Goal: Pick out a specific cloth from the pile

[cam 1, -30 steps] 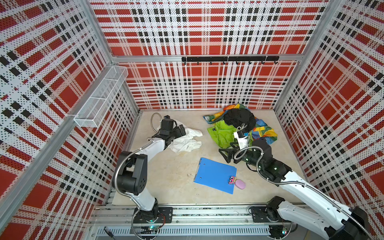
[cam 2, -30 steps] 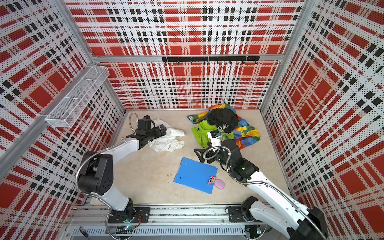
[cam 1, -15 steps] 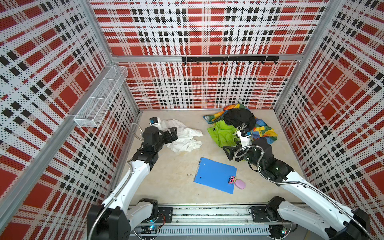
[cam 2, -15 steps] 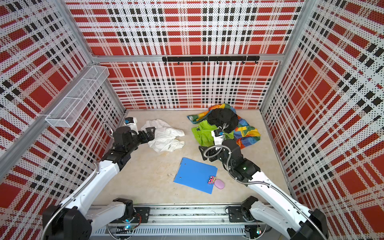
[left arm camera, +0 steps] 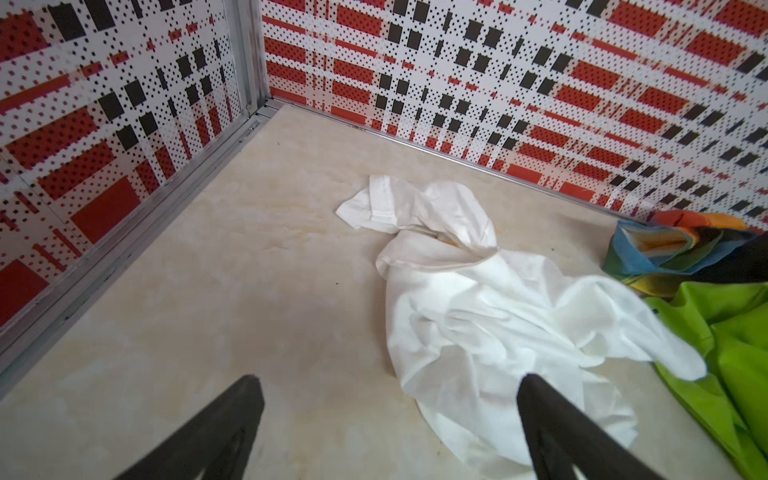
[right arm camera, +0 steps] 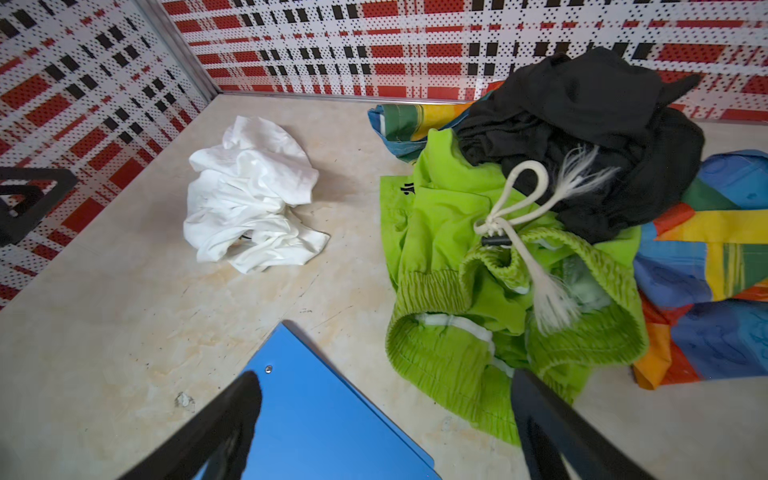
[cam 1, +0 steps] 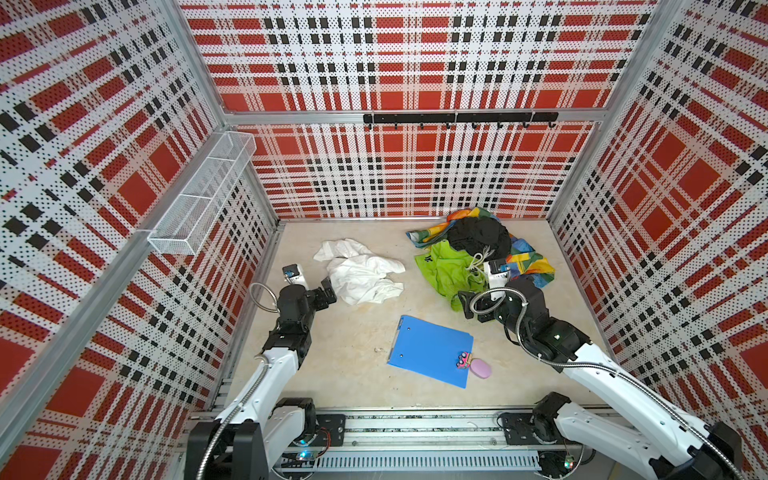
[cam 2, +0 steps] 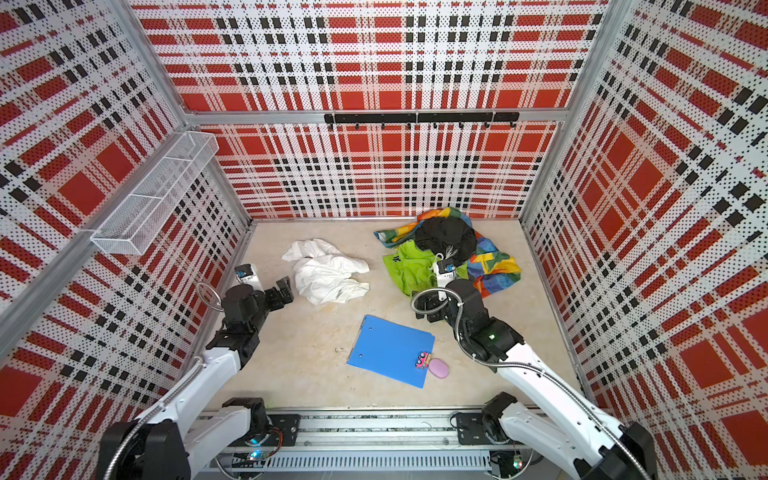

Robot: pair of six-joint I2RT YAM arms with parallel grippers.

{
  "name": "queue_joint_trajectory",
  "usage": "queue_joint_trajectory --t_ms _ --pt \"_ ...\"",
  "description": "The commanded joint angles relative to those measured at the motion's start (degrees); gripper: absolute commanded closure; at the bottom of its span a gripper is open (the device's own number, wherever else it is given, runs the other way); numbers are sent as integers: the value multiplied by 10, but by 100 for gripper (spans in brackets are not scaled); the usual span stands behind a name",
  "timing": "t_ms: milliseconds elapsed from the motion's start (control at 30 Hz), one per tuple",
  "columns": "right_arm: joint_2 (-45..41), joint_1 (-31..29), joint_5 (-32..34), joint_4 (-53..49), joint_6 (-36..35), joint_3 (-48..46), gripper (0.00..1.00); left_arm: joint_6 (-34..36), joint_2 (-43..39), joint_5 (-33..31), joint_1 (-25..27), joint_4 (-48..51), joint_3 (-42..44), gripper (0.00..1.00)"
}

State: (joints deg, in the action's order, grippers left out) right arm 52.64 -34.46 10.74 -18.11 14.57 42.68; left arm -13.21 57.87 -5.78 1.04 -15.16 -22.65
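**White cloth lies apart from the pile; both grippers empty**

The cloth (cam 1: 362, 276), a crumpled white garment, lies alone on the table (cam 1: 332, 374), well apart from the pile (cam 1: 478, 249) of black, lime-green and rainbow fabric by the back wall (cam 1: 415, 178). The picking-out looks done, and only the arms' withdrawal seems to be left. The left gripper (left arm camera: 388, 381) hangs just beside the cloth's near edge, jaws spread and holding nothing. Whether it touches the fabric cannot be told. The right gripper (right arm camera: 384, 380), also spread wide and empty, hovers at the hem of the lime-green garment (right arm camera: 449, 232). Bare table runs from the cloth to the left wall (cam 1: 232, 257). The blue clipboard (cam 1: 430, 351) and a lilac object (cam 1: 481, 368) touching its edge take up the middle front.
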Motion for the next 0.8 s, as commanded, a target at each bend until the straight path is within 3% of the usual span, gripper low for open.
queue_joint_trajectory --t_ms 0,167,333,767 --pt "-12 3 50 -9 1 10 0 65 18 -18 -4 -163 37 1" --pt "-15 9 81 -16 4 7 0 94 89 -19 1 -266 64 1" --pt "-14 23 158 12 11 -21 0 115 155 -8 7 -369 80 1" --pt "-4 197 49 180 -16 -115 0 137 313 1 3 -510 57 1"
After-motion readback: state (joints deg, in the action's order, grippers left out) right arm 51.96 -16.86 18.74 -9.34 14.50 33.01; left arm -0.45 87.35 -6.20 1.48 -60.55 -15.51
